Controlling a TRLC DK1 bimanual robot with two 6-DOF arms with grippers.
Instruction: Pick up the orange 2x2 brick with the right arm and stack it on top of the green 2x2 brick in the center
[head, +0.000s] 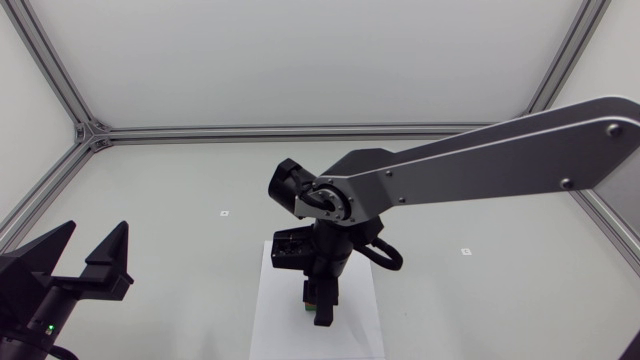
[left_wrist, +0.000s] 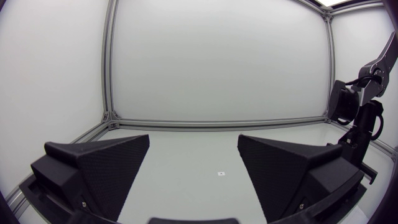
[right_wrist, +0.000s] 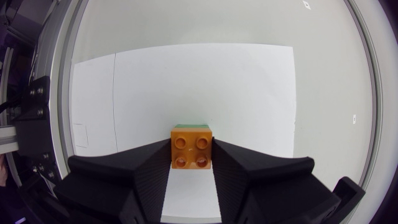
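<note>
The orange 2x2 brick (right_wrist: 191, 147) sits studs-up between the two black fingers of my right gripper (right_wrist: 191, 154), which is shut on it from both sides. A thin strip of the green 2x2 brick (right_wrist: 191, 126) shows just past the orange brick's far edge, underneath it. I cannot tell whether the two bricks touch. In the head view my right gripper (head: 321, 303) points straight down over the white sheet (head: 275, 325) at the table's centre. My left gripper (head: 92, 262) stands open at the near left with nothing in it, far from the bricks.
The white sheet (right_wrist: 205, 87) lies under the bricks. Small marks (head: 225, 213) dot the grey table. An aluminium frame (head: 300, 131) runs along the table's back and sides. In the left wrist view my right arm (left_wrist: 359, 118) stands beyond the open left gripper (left_wrist: 194, 171).
</note>
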